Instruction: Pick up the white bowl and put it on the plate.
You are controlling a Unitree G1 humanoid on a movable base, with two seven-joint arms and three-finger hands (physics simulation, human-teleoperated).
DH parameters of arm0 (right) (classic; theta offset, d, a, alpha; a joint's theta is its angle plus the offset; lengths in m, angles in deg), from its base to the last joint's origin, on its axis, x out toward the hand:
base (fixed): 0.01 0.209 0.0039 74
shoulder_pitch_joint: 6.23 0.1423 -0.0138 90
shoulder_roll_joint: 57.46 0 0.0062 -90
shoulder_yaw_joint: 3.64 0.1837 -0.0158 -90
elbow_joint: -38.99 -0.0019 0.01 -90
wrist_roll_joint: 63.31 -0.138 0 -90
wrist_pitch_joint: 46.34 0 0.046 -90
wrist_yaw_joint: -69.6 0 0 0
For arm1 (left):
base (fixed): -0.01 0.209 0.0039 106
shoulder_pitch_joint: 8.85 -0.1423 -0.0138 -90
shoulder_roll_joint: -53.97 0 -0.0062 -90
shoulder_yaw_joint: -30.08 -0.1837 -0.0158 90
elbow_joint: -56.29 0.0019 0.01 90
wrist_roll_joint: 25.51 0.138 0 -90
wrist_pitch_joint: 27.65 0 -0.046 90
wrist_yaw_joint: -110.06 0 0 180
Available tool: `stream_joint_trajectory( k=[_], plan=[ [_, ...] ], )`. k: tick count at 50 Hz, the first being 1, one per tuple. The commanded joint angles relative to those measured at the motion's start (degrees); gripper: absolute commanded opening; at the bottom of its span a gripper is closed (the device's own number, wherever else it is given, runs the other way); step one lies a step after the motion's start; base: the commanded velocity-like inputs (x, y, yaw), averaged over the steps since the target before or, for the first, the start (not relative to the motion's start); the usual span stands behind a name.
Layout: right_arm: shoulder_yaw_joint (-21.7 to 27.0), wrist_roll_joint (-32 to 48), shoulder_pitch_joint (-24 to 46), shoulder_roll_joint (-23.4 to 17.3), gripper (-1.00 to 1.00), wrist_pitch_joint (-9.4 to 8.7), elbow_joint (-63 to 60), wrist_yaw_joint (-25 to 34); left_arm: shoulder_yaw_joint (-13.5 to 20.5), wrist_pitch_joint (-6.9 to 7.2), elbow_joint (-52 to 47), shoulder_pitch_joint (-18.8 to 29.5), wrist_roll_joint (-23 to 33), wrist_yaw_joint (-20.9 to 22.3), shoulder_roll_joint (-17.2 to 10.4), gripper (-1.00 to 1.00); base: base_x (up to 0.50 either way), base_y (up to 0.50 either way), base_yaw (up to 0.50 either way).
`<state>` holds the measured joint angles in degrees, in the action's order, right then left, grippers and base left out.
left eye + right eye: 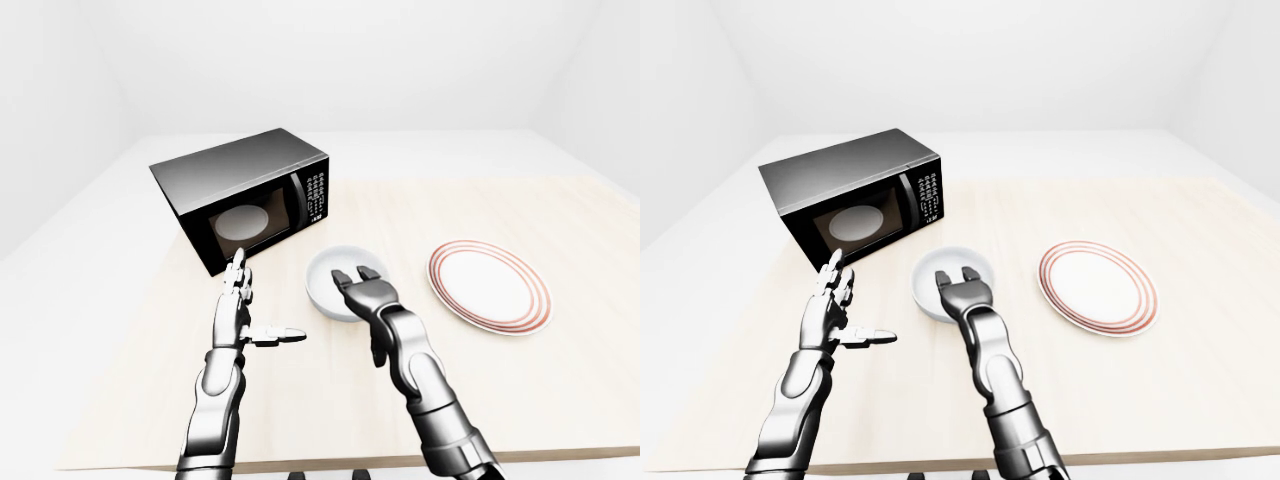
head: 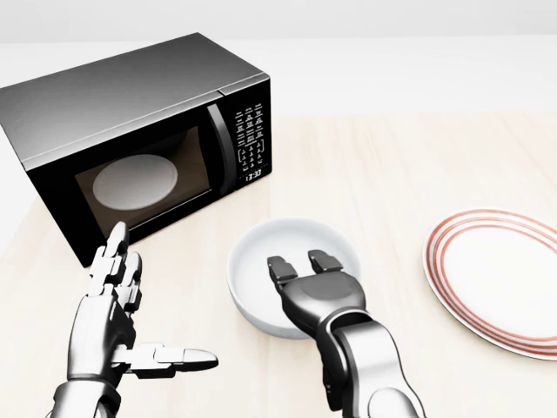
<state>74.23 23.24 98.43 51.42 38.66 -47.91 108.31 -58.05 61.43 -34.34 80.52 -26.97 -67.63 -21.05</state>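
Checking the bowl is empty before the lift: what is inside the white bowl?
Only the right hand, fingers over the near rim of the white bowl. The visible interior is bare white; the part under the hand is hidden.

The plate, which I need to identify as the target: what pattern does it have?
White with red concentric rings round the rim; the plate shows best in the eye views.

Left robot hand [image 2: 117,313] open, thumb out; right robot hand [image 2: 300,270] open, fingers forward.

Microwave [image 2: 130,139] display reads approx. "3:33" (keypad labels illegible).
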Motion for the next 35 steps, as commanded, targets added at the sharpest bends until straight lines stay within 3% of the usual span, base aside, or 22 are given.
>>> stream_joint_trajectory(
  k=[1,18,35],
  plan=[
    [-0.29,-0.51,-0.03,0.07,1.00,0.00,2.17,-1.41,0.33,2.13,-0.56,0.30,-1.44,0.40,0.11,1.00,0.00,0.00,0.00],
    [-0.14,-0.71,0.68,-0.24,1.00,0.00,4.42,-1.88,0.33,2.14,-0.56,0.30,-1.45,0.39,0.11,1.00,0.00,0.00,0.00],
    [-0.36,1.07,0.51,-0.89,1.00,0.00,6.17,1.29,0.33,2.12,-0.56,0.30,-1.42,0.40,0.10,1.00,0.00,0.00,0.00]
  ],
)
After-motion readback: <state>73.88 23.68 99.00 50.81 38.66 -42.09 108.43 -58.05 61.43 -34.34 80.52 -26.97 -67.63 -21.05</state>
